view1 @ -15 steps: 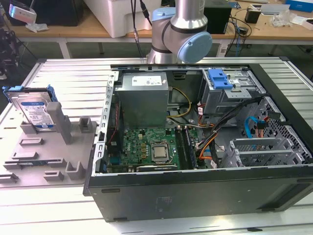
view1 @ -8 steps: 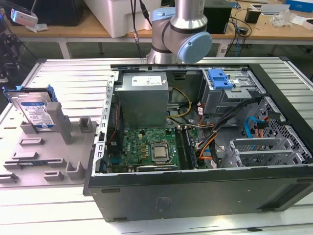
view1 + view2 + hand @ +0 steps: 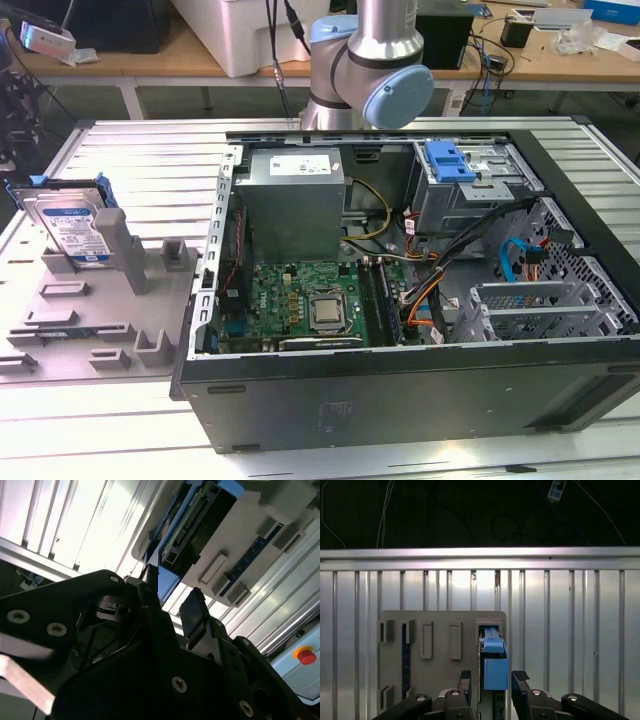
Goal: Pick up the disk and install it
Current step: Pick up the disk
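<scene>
The disk [image 3: 68, 228] stands on edge in a slot of the grey fixture plate [image 3: 95, 300] at the exterior view's left, a silver drive with a white-and-blue label and a blue carrier frame. In the first wrist view my gripper [image 3: 492, 679] is open and hangs above the disk [image 3: 493, 662], one black fingertip [image 3: 465, 679] on each side of its blue edge, with no contact visible. In the second wrist view the gripper [image 3: 172, 600] is also open, with the disk [image 3: 195, 520] some way beyond its fingertips [image 3: 192, 610]. Nothing is held.
The open computer case [image 3: 420, 390] lies to the exterior view's right of the fixture. In it are the grey drive cage with a blue latch [image 3: 452, 163], a power-supply box [image 3: 295, 195], a motherboard [image 3: 310, 305] and loose cables. The arm's joint [image 3: 370, 70] rises behind the case.
</scene>
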### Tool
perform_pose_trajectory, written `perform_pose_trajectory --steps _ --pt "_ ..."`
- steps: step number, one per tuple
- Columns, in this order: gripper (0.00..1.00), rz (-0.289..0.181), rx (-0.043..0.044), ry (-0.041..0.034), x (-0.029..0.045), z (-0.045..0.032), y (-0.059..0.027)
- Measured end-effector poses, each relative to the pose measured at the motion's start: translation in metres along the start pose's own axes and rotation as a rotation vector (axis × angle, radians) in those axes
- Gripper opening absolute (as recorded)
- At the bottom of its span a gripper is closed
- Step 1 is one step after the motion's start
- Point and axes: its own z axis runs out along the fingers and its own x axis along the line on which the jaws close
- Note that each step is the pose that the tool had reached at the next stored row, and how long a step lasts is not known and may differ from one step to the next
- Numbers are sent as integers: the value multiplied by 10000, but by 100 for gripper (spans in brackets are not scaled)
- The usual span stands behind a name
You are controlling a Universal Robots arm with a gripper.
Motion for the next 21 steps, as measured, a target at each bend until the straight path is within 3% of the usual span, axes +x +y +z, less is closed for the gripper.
perform_pose_trajectory --steps 21 --pt "45 1 9 0 -9 128 -2"
